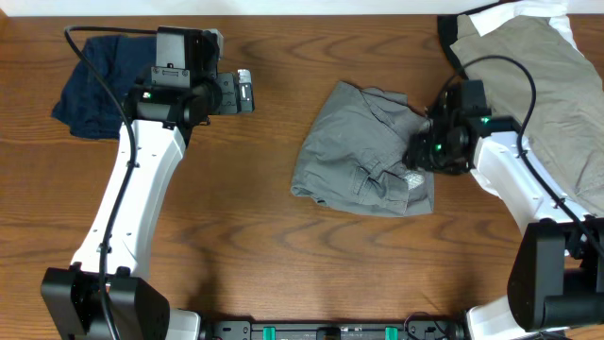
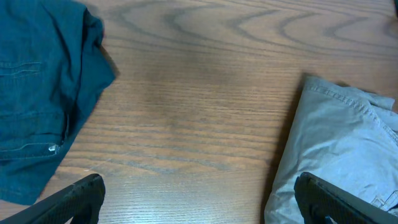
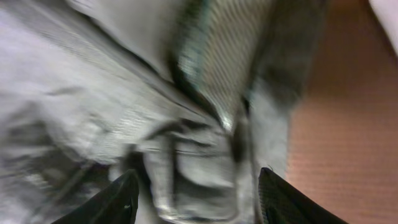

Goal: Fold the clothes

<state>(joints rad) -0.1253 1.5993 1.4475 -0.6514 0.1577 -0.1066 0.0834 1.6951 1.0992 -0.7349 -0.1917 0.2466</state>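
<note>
Your grey shorts lie crumpled on the desk, partly doubled over themselves. The right pincer is low at the shorts' right edge. In its wrist view its fingers stand spread and released, with bunched grey cloth and a seam between and below them. That picture is blurred, so you cannot tell whether the tips touch the cloth. The left pincer hovers left of the shorts, apart from them, its fingers wide apart over bare wood. Further left of the shorts lies a navy garment. Right of the shorts, a khaki garment rests on a white cloth.
</note>
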